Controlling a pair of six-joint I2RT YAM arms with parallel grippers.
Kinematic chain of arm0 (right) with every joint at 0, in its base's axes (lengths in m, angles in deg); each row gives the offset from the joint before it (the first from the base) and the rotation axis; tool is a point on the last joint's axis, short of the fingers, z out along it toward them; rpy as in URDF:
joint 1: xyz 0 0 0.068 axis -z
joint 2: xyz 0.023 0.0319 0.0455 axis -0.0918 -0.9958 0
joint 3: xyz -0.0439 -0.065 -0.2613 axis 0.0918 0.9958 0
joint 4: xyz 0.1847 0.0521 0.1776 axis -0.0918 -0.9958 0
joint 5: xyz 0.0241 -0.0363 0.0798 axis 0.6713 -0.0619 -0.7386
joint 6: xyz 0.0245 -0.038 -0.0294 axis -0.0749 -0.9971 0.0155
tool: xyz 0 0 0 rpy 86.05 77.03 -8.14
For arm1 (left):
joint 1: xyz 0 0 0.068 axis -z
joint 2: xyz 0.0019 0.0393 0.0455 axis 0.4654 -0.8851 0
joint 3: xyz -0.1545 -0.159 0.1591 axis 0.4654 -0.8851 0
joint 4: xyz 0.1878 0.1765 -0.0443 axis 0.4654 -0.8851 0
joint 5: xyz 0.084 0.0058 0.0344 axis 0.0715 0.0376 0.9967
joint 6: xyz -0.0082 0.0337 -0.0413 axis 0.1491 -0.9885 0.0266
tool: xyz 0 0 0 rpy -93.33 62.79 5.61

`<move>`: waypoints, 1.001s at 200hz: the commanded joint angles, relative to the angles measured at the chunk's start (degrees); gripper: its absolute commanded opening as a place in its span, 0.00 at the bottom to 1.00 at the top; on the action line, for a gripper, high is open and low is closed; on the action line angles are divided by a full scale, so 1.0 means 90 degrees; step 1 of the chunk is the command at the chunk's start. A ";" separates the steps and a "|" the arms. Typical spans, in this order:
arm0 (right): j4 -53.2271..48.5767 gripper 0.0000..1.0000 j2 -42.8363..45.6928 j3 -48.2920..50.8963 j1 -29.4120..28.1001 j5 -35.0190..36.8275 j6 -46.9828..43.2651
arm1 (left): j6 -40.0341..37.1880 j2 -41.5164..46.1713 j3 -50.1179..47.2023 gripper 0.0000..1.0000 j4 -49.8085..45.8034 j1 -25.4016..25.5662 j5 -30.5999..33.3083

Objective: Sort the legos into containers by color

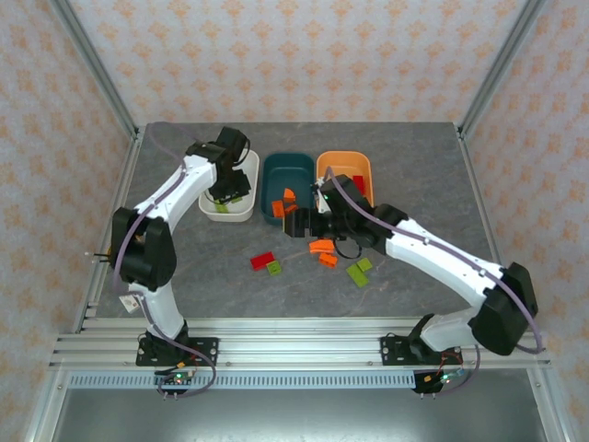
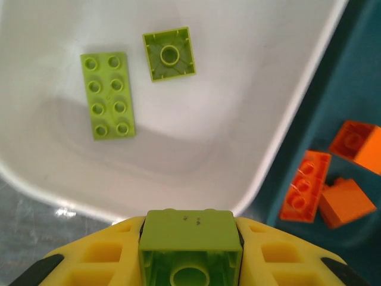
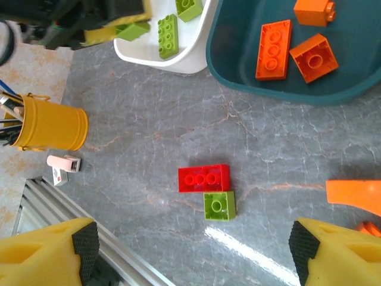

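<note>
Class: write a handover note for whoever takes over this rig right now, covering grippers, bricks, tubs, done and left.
Left gripper: shut on a lime brick over the white tub.
Right gripper: open, empty, above the table.
Done: two lime bricks in the white tub; three orange bricks in the teal tub.
Left: release the held brick; sort the red brick, small lime brick and other orange and lime pieces on the table.

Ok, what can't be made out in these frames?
- Orange tub, top view: near part hidden by the right arm.
- Lime brick in the left pincer, left wrist view: bottom cut off by frame edge.
- Orange brick, right wrist view: cut by right edge.
</note>
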 commanded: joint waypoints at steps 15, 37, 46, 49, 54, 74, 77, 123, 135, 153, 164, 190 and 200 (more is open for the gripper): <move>0.0058 0.84 -0.0264 -0.0476 -0.0020 0.0131 -0.0035 | -0.0400 -0.0959 0.0642 0.30 -0.0070 -0.0208 -0.0328; 0.0011 0.84 -0.0322 -0.0477 -0.0021 0.0145 -0.0004 | -0.0435 -0.1361 0.0893 0.31 -0.0021 -0.0227 -0.0446; -0.0026 0.84 -0.0336 -0.0457 -0.0025 0.0154 0.0009 | -0.0428 -0.1486 0.0955 0.32 -0.0014 -0.0228 -0.0447; -0.0043 0.84 -0.0342 -0.0457 -0.0014 0.0154 0.0007 | -0.0434 -0.1523 0.0977 0.33 -0.0016 -0.0222 -0.0442; -0.0066 0.84 -0.0346 -0.0447 -0.0025 0.0164 0.0008 | -0.0435 -0.1590 0.0991 0.33 -0.0025 -0.0225 -0.0430; -0.0162 0.84 -0.0350 -0.0418 -0.0025 0.0254 -0.0010 | -0.0444 -0.1736 0.1058 0.40 -0.0050 -0.0227 -0.0382; -0.0187 0.84 -0.0345 -0.0418 -0.0023 0.0275 -0.0018 | -0.0444 -0.1739 0.1069 0.41 -0.0060 -0.0232 -0.0371; -0.0743 0.83 -0.0262 -0.0448 -0.0025 0.0808 -0.0189 | -0.0435 -0.1503 0.1149 0.56 -0.0231 -0.0229 -0.0139; -0.0851 0.83 -0.0191 -0.0418 -0.0024 0.0949 -0.0246 | -0.0425 -0.1332 0.1168 0.59 -0.0283 -0.0235 -0.0073; -0.1019 0.83 -0.0012 -0.0408 -0.0025 0.1220 -0.0309 | -0.0410 -0.1009 0.1244 0.62 -0.0384 -0.0233 -0.0018; -0.1137 0.83 0.0113 -0.0416 -0.0024 0.1408 -0.0406 | -0.0381 -0.0732 0.1261 0.65 -0.0434 -0.0231 0.0019; -0.1593 0.83 0.0277 -0.0584 -0.0023 0.1821 -0.0712 | -0.0336 0.0154 0.1182 0.70 -0.0492 -0.0220 0.0099; -0.1789 0.83 0.0307 -0.0671 -0.0023 0.1929 -0.0838 | -0.0346 0.0467 0.1142 0.73 -0.0548 -0.0218 0.0109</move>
